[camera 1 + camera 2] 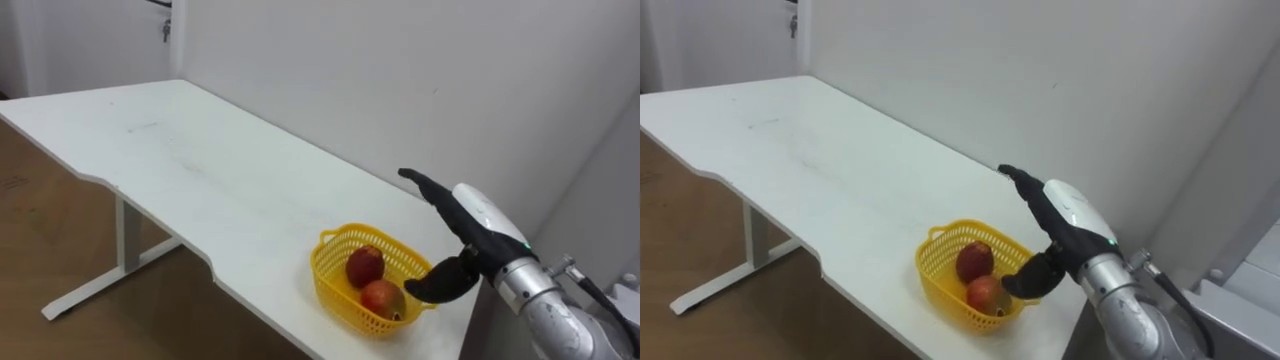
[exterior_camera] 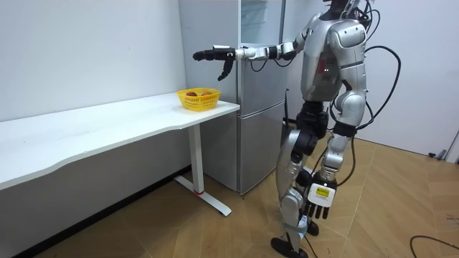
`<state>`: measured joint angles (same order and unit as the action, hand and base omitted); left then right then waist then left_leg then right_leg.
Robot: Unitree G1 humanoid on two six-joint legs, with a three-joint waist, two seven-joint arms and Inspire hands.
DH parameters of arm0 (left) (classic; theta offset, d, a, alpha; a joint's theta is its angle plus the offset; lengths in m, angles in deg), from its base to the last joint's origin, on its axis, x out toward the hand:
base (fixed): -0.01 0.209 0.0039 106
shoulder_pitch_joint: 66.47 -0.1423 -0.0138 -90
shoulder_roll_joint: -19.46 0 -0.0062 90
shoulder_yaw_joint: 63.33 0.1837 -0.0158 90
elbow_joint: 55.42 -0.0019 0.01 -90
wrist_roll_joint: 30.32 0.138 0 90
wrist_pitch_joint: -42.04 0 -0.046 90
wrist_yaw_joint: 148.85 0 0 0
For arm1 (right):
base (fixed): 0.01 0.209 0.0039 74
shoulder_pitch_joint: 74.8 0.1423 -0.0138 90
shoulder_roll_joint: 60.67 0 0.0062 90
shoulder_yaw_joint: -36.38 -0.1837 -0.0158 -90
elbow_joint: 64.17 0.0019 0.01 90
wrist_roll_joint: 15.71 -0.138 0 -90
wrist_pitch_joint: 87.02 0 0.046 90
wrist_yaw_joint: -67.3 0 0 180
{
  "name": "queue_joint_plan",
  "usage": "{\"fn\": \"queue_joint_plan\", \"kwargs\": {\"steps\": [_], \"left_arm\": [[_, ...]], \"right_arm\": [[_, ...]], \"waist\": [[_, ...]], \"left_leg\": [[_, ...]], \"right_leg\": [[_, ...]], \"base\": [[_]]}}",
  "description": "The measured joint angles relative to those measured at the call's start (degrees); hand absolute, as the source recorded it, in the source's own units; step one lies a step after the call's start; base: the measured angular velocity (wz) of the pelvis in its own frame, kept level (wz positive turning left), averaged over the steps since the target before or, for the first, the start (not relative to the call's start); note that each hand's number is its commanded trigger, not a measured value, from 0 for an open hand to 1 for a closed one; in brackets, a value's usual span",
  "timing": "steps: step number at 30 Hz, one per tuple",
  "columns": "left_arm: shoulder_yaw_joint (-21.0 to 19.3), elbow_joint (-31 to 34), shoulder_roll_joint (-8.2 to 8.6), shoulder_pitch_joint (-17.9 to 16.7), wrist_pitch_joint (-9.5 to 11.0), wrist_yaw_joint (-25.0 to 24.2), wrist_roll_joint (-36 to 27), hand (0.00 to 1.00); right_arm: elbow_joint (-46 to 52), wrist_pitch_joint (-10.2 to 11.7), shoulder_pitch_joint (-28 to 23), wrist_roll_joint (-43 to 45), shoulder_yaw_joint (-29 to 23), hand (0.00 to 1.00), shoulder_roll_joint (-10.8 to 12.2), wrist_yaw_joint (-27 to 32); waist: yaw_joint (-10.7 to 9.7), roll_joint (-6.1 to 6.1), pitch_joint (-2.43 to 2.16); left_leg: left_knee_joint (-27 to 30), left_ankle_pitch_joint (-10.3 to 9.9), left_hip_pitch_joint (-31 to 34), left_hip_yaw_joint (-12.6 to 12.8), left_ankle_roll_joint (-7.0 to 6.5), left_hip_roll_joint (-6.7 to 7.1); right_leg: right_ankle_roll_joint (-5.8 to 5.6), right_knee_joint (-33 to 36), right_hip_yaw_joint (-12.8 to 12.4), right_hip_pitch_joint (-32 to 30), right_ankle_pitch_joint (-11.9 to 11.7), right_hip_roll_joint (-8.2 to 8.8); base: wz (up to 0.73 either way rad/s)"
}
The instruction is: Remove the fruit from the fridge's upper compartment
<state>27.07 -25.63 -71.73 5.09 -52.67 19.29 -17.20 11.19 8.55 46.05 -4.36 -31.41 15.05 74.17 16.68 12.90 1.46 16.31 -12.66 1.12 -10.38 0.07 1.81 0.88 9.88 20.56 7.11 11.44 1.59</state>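
Room view adds the fridge (image 2: 258, 107) beside the table (image 2: 107, 125); my right hand (image 1: 475, 225), open and empty, hovers above the fruit basket (image 1: 335, 290).

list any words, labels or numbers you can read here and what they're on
Nothing reads clearly enough to quote.
Yellow label on the left hand, room view: dark print, too small to read.
Yellow basket, table, fridge, right hand: no writing visible.
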Motion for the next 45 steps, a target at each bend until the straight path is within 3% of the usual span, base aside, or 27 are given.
{"fn": "queue_joint_plan", "kwargs": {"steps": [2,7,9,11,14,16,18,21,25,28,36,45], "left_arm": [[-0.02,0.59,0.52,-0.06,0.08,-0.01,0.0,0.0],[-0.13,0.78,1.08,-0.26,0.17,0.06,-0.01,0.0],[-0.21,0.61,1.53,-0.58,0.17,0.57,0.02,0.0],[-0.42,0.12,2.23,-0.6,0.19,1.31,0.04,0.0],[-0.39,-0.05,3.38,-0.76,1.04,1.51,0.03,0.0],[-2.03,-0.78,4.64,-1.3,1.85,1.85,0.03,0.0],[-2.48,-2.59,5.56,-1.27,2.6,2.52,-0.05,0.0],[-2.38,-4.47,6.46,-1.31,3.45,2.74,-0.01,0.0],[-2.47,-4.45,6.55,-1.47,4.67,3.02,0.01,0.0],[-2.64,-4.05,6.54,-1.56,5.03,3.59,0.0,0.0],[-2.48,-4.11,7.14,-1.26,5.97,3.91,-0.13,0.0],[-2.41,-5.75,7.32,-0.93,5.49,3.77,-0.1,0.0]], "right_arm": [[2.52,0.09,-0.05,-0.63,-1.08,0.0,0.01,0.16],[10.98,0.4,-1.32,-2.2,-6.67,0.0,0.9,2.86],[15.71,1.43,-2.86,-2.16,-8.72,0.0,1.16,5.75],[17.81,2.61,-3.83,-2.14,-10.62,0.0,2.45,7.48],[22.44,3.57,-8.27,-1.96,-14.43,0.0,3.71,10.87],[25.48,5.37,-13.51,-2.07,-18.15,0.0,5.87,12.71],[27.57,5.68,-17.34,-2.25,-20.09,0.0,7.83,14.52],[29.98,6.59,-21.69,-2.89,-22.98,0.0,9.87,17.45],[31.77,8.48,-25.44,-4.49,-26.39,0.0,10.9,21.2],[34.67,8.94,-28.26,-4.28,-28.33,0.0,11.64,23.9],[36.82,10.17,-30.06,-4.29,-30.85,0.0,11.98,27.05],[33.06,9.77,-40.36,-4.81,-30.77,0.0,13.97,23.09]], "waist": [[-0.75,-0.57,0.12],[-2.89,-2.36,-0.54],[-3.62,-3.58,-1.16],[-4.08,-4.66,-1.13],[-4.83,-6.12,-1.31],[-5.81,-6.99,-1.29],[-7.35,-7.75,-1.33],[-10.21,-9.2,-1.38],[-11.72,-10.47,-1.8],[-12.5,-10.85,-2.12],[-14.33,-11.03,-1.85],[-16.33,-12.03,-1.62]], "left_leg": [[0.28,-0.02,0.01,0.0,-0.04,0.04],[0.18,-0.06,-0.57,0.53,-0.09,-0.05],[-0.6,-0.02,-1.5,1.05,-0.14,-0.06],[-1.05,-0.03,-2.87,2.05,-0.17,-0.25],[-2.06,-0.06,-4.19,3.9,-0.23,-0.58],[-2.68,-0.12,-4.96,5.4,-0.31,-0.95],[-2.62,-0.24,-5.09,6.13,-0.44,-1.08],[-2.8,-0.25,-5.41,6.77,-0.47,-1.1],[-3.57,-0.23,-5.79,8.56,-0.5,-1.37],[-3.6,-0.22,-6.13,9.44,-0.51,-1.48],[-4.14,-0.25,-7.72,12.75,-0.49,-1.99],[-5.17,-0.29,-7.64,13.73,-0.54,-2.12]], "right_leg": [[0.01,0.0,0.04,0.15,-0.02,0.02],[0.02,0.11,-0.48,0.14,-0.02,0.05],[0.02,0.12,-1.39,0.48,-0.02,0.09],[0.02,0.11,-2.51,1.12,-0.02,0.07],[0.01,0.37,-4.29,1.44,-0.02,0.05],[0.02,0.76,-5.92,1.26,-0.02,-0.14],[0.02,0.79,-6.46,1.1,-0.03,-0.24],[0.02,0.96,-7.04,0.94,-0.03,-0.21],[0.02,0.87,-9.15,-0.25,-0.01,-0.42],[0.02,0.89,-9.72,-0.49,-0.01,-0.56],[0.03,0.67,-11.44,-0.05,-0.01,-0.83],[0.05,0.85,-12.68,-1.17,-0.05,-0.96]], "base": [[0.0],[-0.06],[-0.15],[-0.3],[-0.32],[-0.34],[-0.26],[-0.12],[-0.23],[-0.17],[-0.13],[-0.07]]}}
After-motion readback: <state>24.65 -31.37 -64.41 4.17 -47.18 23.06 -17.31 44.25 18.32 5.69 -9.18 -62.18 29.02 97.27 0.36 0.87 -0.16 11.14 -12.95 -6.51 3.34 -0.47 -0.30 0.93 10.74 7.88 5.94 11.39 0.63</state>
